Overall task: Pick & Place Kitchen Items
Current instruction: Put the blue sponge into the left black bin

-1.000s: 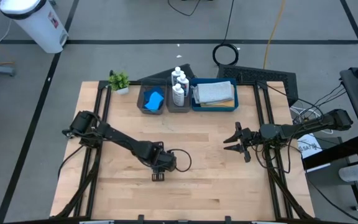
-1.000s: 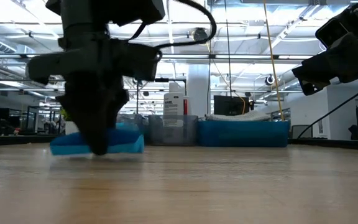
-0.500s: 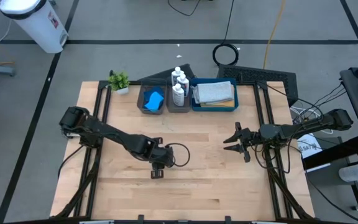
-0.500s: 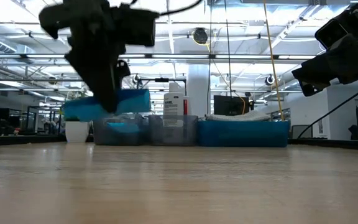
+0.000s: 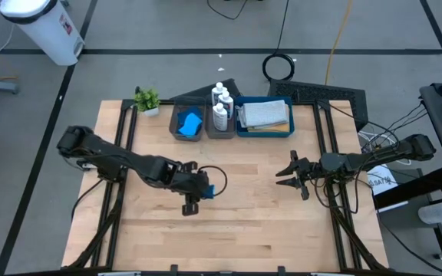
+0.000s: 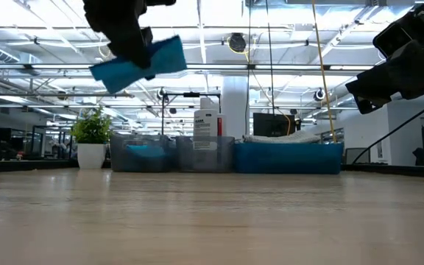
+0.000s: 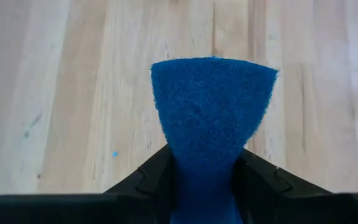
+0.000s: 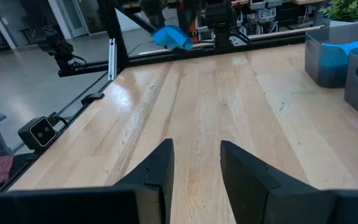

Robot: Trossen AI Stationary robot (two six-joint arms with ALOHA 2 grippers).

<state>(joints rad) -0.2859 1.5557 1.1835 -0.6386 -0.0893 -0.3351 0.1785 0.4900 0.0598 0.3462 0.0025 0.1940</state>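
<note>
Sponge [image 5: 208, 186] hangs up in the air over the middle of the wooden table [image 5: 267, 230] in the high view. It is blue, and the left gripper [image 5: 203, 188] is grasping it. The right gripper [image 5: 288, 173] waits over the right side of the table, well apart from the sponge. At the back edge sit three trays in a row. The grey tray [image 5: 187, 123] holds another blue sponge, the next tray holds the white bottles [image 5: 220, 103], and the blue tray [image 5: 265, 116] holds a folded cloth. A small green plant [image 5: 147, 100] stands at the back left corner.

From the low view, the sponge is high above the table top and tilted, pinched by the dark fingers of the left gripper [image 6: 132, 53]. The trays, one bottle and the plant stand in a line far behind it.

In the left wrist view, the two fingers [image 7: 148, 177] squeeze the sponge at its lower end, so it spreads out wider past them. Bare wood is below.

In the right wrist view, the right gripper [image 8: 196, 163] has nothing between its fingers, and there is a gap between them. Far across the table the blue sponge shows in the other gripper.
</note>
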